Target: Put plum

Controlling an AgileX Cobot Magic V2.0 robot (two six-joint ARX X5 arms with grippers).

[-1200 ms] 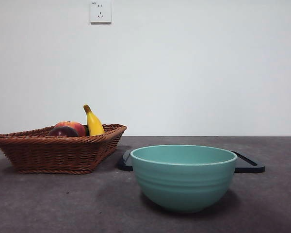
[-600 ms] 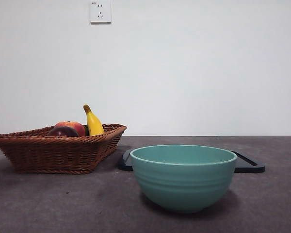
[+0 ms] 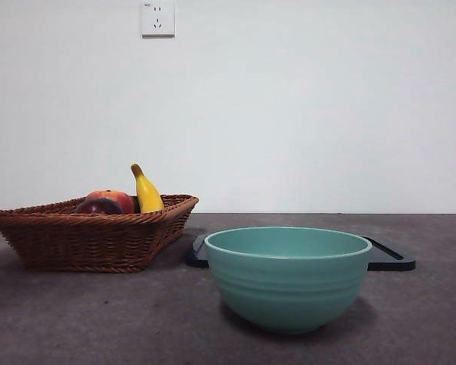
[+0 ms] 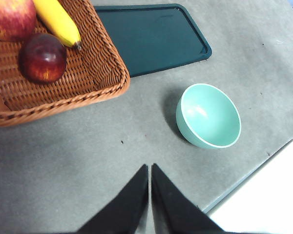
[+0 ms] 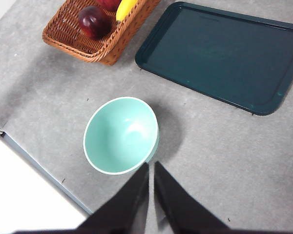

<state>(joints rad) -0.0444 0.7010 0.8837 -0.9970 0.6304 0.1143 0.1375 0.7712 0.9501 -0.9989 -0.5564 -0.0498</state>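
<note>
While both arms waited high with nothing held, I saw the plum lying in the basket beside the banana. The left gripper and right gripper were closed; I'd open the left wide and descend squarely over the plum.

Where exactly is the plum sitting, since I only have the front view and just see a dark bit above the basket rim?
Observer: The plum lies on the basket floor, beside the banana tip.
Operator: Is anything in the bowl?
Observer: No, the green bowl is empty inside.
Operator: And that dark thing behind it?
Observer: A flat dark green tray, nothing on it.
Operator: Where are the grippers?
Observer: The left gripper and right gripper are both shut, raised above the table, holding nothing.
</note>
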